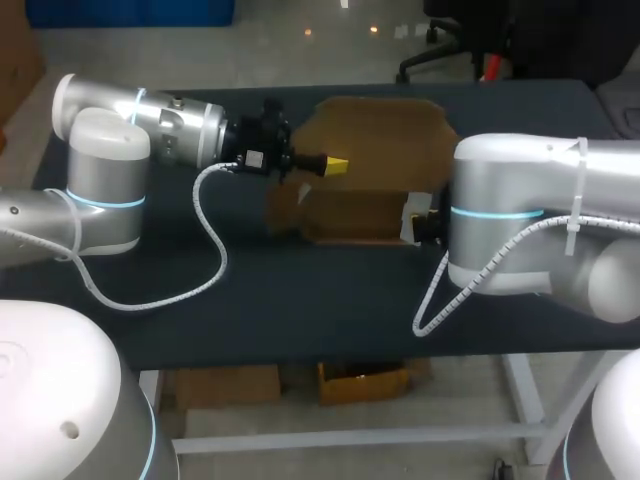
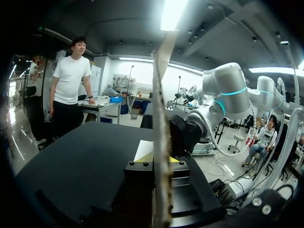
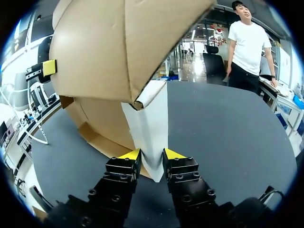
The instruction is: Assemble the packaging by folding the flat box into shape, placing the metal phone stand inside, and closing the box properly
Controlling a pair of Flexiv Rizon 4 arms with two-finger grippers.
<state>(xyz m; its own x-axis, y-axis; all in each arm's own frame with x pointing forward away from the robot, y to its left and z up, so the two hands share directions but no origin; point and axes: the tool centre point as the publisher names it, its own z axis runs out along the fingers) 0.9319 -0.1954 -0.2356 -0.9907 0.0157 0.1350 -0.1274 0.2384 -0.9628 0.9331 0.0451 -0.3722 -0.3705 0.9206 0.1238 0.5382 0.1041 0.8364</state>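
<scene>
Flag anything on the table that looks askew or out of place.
The cardboard box is half-folded and crooked: the left gripper pinches one brown panel edge-on, the right gripper is part open around its white flap, and the other flaps splay unevenly. No phone stand shows in any view.

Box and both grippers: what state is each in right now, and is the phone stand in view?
box: open, not yet folded into shape, one panel raised on edge.
left gripper: shut on the box's brown panel edge.
right gripper: part open around the box's white flap.
phone stand: not in view.
</scene>
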